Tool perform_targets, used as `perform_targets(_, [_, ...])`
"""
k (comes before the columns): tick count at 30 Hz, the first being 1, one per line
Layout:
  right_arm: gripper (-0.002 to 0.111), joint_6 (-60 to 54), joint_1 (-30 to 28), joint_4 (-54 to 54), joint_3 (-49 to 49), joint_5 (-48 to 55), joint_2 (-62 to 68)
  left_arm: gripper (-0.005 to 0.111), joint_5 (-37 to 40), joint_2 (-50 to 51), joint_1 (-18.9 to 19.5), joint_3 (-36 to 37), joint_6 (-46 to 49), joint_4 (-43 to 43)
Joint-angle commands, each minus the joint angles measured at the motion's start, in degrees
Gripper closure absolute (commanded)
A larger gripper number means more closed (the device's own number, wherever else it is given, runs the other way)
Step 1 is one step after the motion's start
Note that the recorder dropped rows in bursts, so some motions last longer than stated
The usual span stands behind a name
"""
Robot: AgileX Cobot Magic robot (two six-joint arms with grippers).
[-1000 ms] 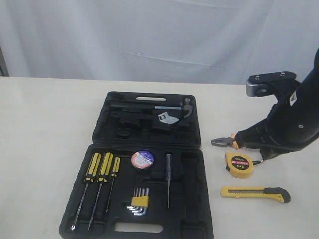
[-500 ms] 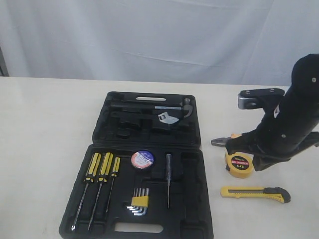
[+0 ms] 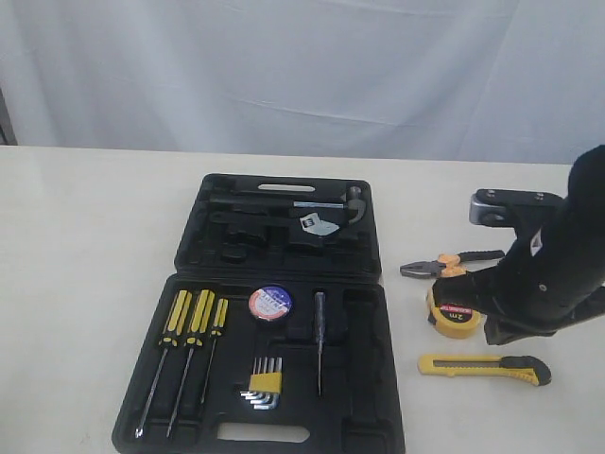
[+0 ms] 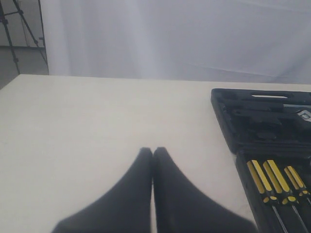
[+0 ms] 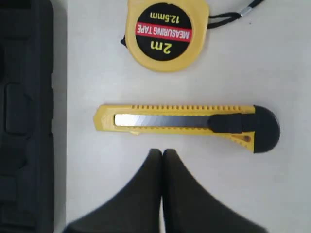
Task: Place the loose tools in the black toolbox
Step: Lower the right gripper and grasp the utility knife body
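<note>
The black toolbox (image 3: 373, 326) lies open in the middle of the table, and the black tape roll (image 3: 269, 303) with its blue-white label sits in the near half. The pliers (image 3: 444, 265), the yellow tape measure (image 3: 452, 319) and the utility knife (image 3: 482, 367) lie on the table to its right. My right arm (image 3: 553, 274) hangs over them and covers part of the tape measure. My right gripper (image 5: 162, 153) is shut and empty, above the table beside the utility knife (image 5: 187, 122), with the tape measure (image 5: 165, 34) beyond. My left gripper (image 4: 152, 150) is shut and empty over bare table, left of the toolbox (image 4: 233, 131).
In the toolbox's near half lie three yellow-and-black screwdrivers (image 3: 189, 326), hex keys in a yellow holder (image 3: 265, 383) and a thin screwdriver (image 3: 319, 340). A hammer (image 3: 321, 203) and a wrench rest in the far half. A white curtain hangs behind the table.
My right arm has dropped almost straight, pointing down over the knife. The pliers' handles have come into view and the tape measure is partly covered. The tools have not moved.
</note>
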Motion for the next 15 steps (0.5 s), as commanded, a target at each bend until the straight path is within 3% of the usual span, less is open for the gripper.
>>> perform_targets(1, [0.109, 1.42, -0.02, -0.24, 3.88, -3.51, -3.84, 0.107, 0.03, -0.16, -0.12, 0.12, -0.1, -0.14])
perform_targets(9, [0.109, 1.82, -0.02, 3.35, 11.76, -12.19, -6.36, 0.107, 0.03, -0.16, -0.12, 0.12, -0.1, -0.14])
perform_targets(15, [0.109, 2.23, -0.02, 14.8, 13.59, -21.87, -6.14, 0.107, 0.03, -0.16, -0.12, 0.12, -0.1, -0.14])
